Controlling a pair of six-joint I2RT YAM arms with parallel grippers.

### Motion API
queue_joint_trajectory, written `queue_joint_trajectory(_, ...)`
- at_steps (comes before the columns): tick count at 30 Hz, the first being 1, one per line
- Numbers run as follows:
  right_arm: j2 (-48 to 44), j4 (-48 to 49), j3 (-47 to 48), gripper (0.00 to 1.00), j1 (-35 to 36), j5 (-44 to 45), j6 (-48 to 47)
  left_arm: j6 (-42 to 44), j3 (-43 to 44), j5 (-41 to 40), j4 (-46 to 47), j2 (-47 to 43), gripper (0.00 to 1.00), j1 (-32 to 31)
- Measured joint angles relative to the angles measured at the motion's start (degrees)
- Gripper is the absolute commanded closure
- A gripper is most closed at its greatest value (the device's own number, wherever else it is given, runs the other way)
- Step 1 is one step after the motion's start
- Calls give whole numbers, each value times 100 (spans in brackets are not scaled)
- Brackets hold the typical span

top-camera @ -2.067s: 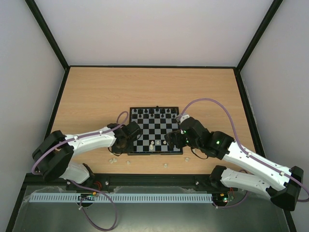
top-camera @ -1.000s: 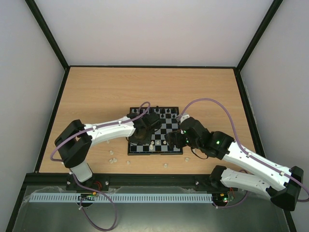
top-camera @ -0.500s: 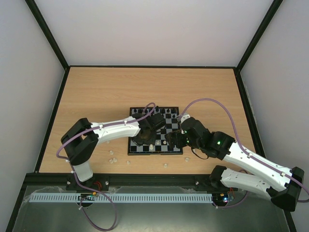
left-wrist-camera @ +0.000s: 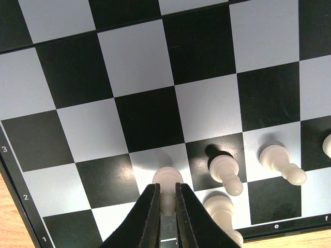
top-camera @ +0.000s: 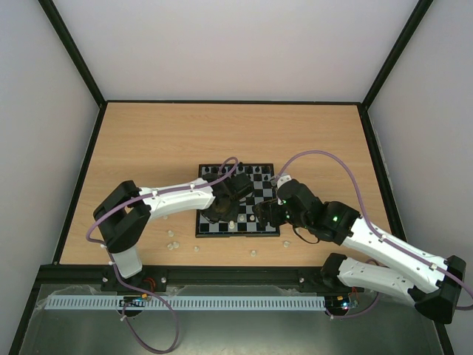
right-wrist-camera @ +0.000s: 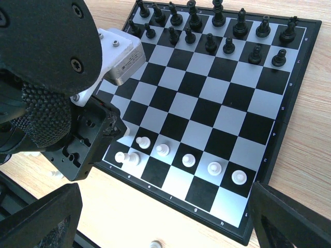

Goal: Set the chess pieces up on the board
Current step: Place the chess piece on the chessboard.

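The board (top-camera: 260, 194) lies mid-table, with black pieces (right-wrist-camera: 207, 41) in its two far rows. My left gripper (left-wrist-camera: 166, 188) is shut on a cream-white pawn (left-wrist-camera: 167, 178) over a pale square in the second rank near the board's near-left corner (top-camera: 219, 213). I cannot tell if the pawn touches the board. Beside it, white pawns (left-wrist-camera: 223, 168) stand in that rank, and one taller white piece (right-wrist-camera: 126, 157) stands in the near row. My right gripper (right-wrist-camera: 165, 217) hovers open and empty above the near edge (top-camera: 260, 215), its fingers (right-wrist-camera: 41, 217) wide apart.
Several loose white pieces lie on the wooden table in front of the board: (top-camera: 171, 246), (top-camera: 196, 248), (top-camera: 253, 253). One shows in the right wrist view (right-wrist-camera: 155, 244). The left arm (top-camera: 177, 196) reaches across the board's left edge. Black frame rails border the table.
The left arm has swung from the board's left edge onto the board's near-left squares. In the last half second it holds still. The right arm has barely moved.
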Motion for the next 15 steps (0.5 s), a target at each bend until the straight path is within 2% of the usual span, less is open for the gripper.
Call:
queue_joint_trajectory(7,-22,2,-2,11,0,0,0,-2,-9,0,2,0,89,0)
queue_joint_trajectory(15,-22,2,-9,11,0,0,0,-13,-149,7,7,0,83,-11)
